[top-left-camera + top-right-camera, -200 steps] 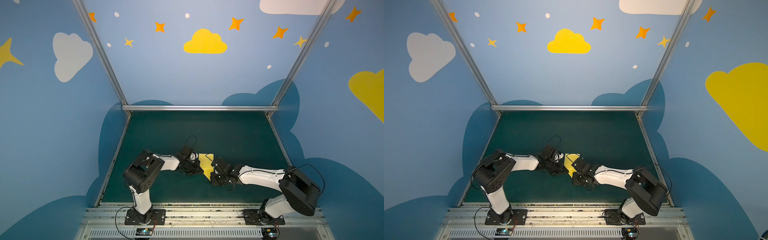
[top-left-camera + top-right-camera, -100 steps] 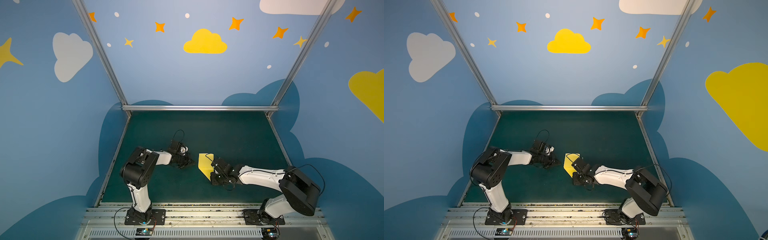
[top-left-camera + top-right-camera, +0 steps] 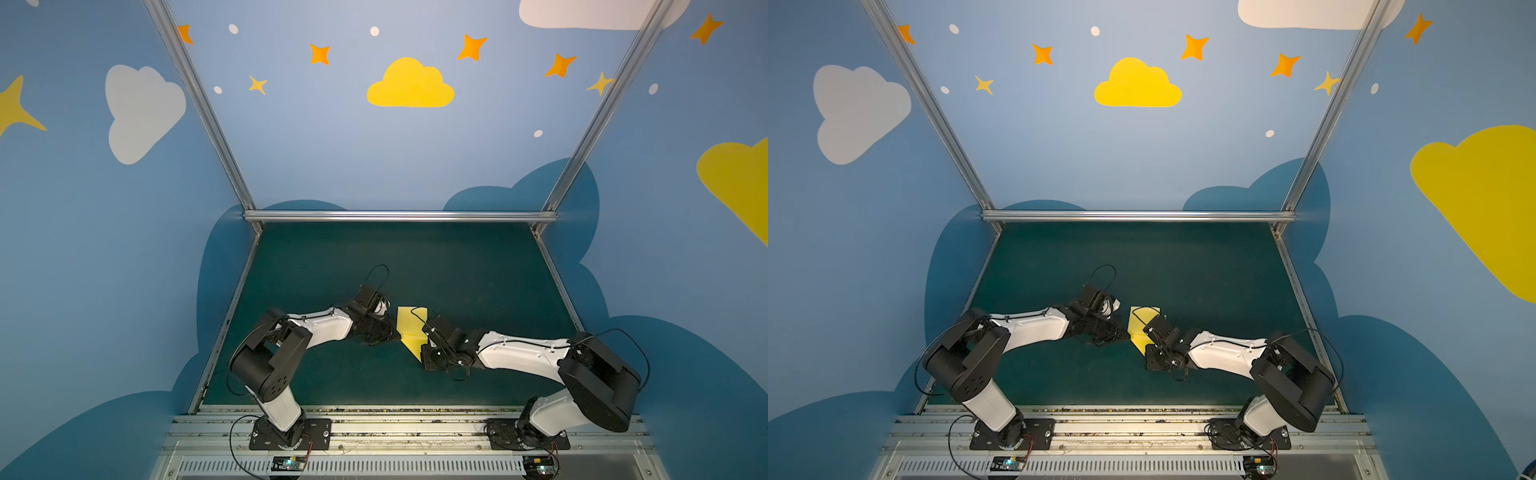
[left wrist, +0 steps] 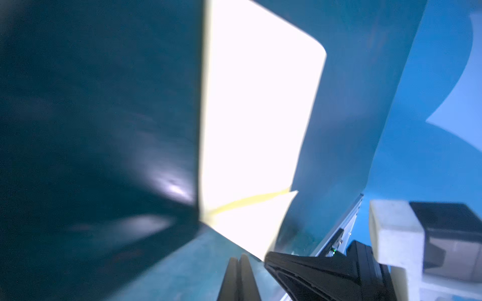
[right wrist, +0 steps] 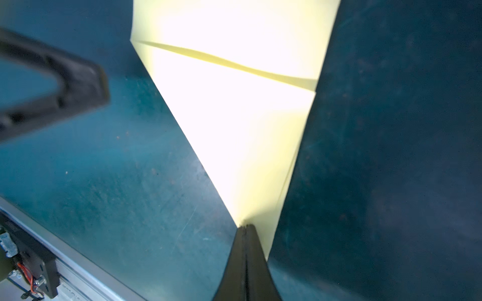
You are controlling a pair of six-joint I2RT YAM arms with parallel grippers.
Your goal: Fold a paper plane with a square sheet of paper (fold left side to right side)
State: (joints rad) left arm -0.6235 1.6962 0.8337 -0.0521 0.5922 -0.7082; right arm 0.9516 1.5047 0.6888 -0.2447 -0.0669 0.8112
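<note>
Where right pincer (image 5: 245, 230) presses, paper plane (image 5: 234, 117), creased

Yellow paper (image 3: 1139, 329) flat on green desk (image 3: 1142, 266), lying between claws. Folded shape: square far end, near end tapering to point. Paper edge just beside left claw (image 3: 1123, 333); contact unclear. Paper's point under right claw (image 3: 1148, 353), rest stretching beyond it. Jaw gaps too small to read.
</note>
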